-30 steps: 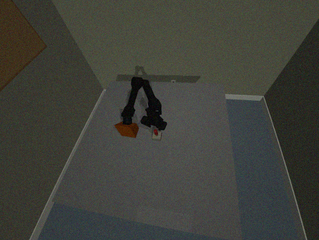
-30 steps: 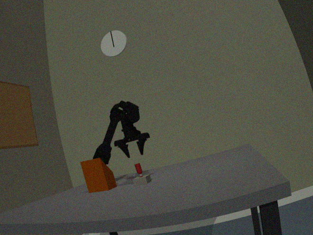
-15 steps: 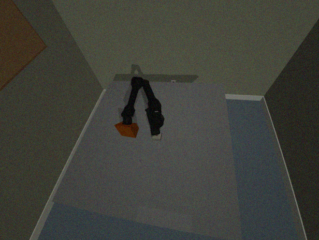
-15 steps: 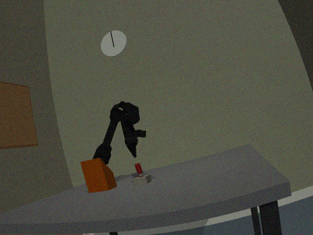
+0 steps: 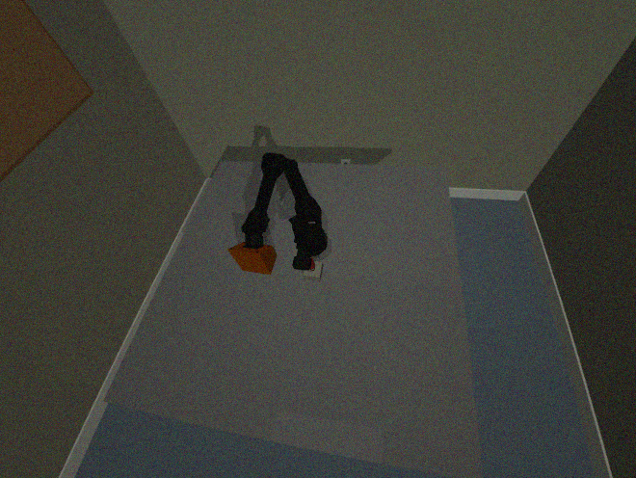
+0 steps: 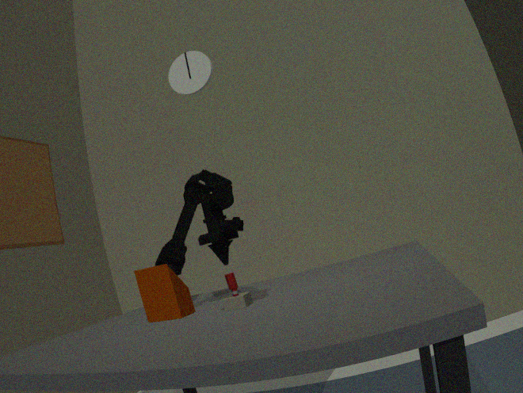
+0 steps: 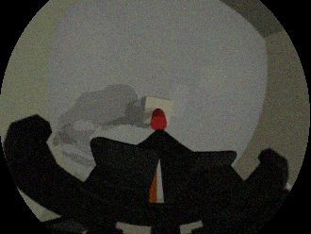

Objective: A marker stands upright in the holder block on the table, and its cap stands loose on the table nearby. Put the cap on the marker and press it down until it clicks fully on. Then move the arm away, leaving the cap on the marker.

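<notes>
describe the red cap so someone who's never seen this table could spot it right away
Start at the big orange box at the near left of the grey table. Just to its right sits a small pale holder block, directly under the black pincer, which is shut and empty. The red cap stands upright on the marker in that block: the only red thing on the table.

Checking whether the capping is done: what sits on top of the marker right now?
The red cap sits on the marker, which stands in the holder block. The cap covers the tip, so whether it is fully seated can't be seen. The shut gripper hangs above, apart from it.
</notes>
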Robot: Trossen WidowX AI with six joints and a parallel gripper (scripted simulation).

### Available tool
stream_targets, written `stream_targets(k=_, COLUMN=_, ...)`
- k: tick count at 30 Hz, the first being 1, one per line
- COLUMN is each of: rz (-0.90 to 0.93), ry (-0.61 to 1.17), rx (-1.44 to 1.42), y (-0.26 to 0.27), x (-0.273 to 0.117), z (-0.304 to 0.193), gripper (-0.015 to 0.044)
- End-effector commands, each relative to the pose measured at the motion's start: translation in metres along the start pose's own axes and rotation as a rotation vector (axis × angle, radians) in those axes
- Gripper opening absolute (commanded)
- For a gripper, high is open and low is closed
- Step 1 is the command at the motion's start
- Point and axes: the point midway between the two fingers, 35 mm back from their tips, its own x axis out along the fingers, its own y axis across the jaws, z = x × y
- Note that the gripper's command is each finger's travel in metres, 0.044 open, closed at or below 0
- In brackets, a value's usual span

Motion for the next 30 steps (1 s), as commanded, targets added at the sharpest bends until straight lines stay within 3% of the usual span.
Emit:
stream_targets(k=1, rz=0.002, ry=-0.003, rx=0.007, y=0.0, x=0.004, z=0.0, gripper=0.0)
stream_targets(k=30, rz=-0.004, ry=-0.01, rx=-0.002, y=0.0, x=0.033, z=0.003, gripper=0.0)
